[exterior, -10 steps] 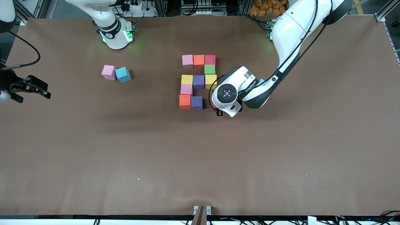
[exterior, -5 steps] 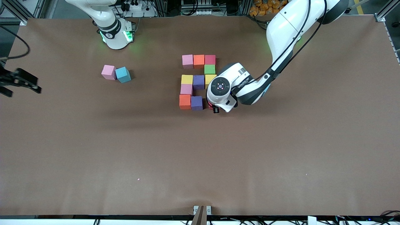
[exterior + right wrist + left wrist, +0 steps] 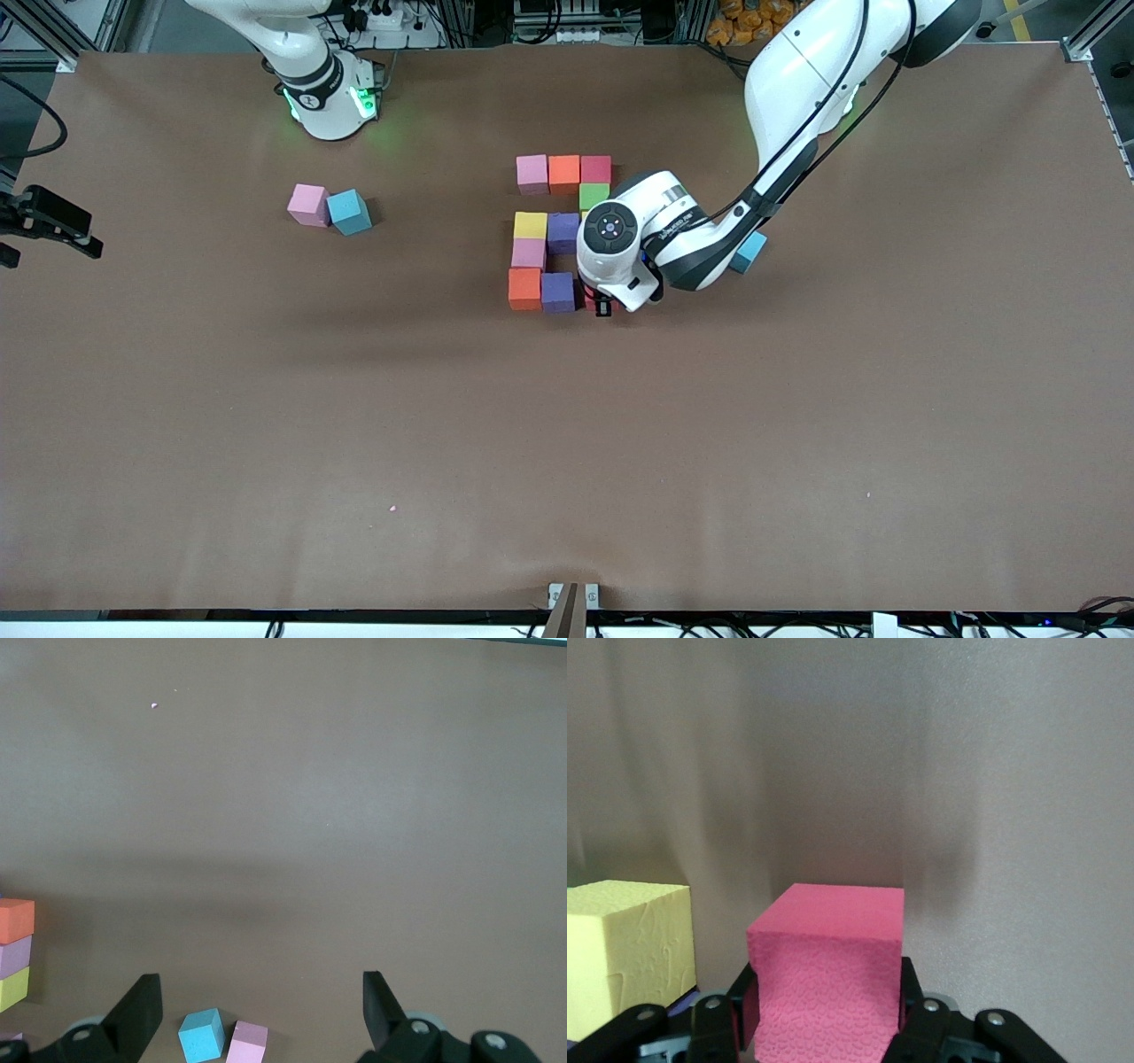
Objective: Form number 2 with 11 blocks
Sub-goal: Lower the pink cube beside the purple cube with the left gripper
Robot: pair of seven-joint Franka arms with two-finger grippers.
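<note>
Front view: the table carries a nearly finished number 2 of blocks.
Left gripper clamps a crimson block beside the purple block; right gripper waits, jaws wide, empty, at the right arm's end.

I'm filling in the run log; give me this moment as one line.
left gripper: shut on crimson cube, beside purple cube | right gripper: open, waiting at table edge | digit: ten cubes placed
</note>
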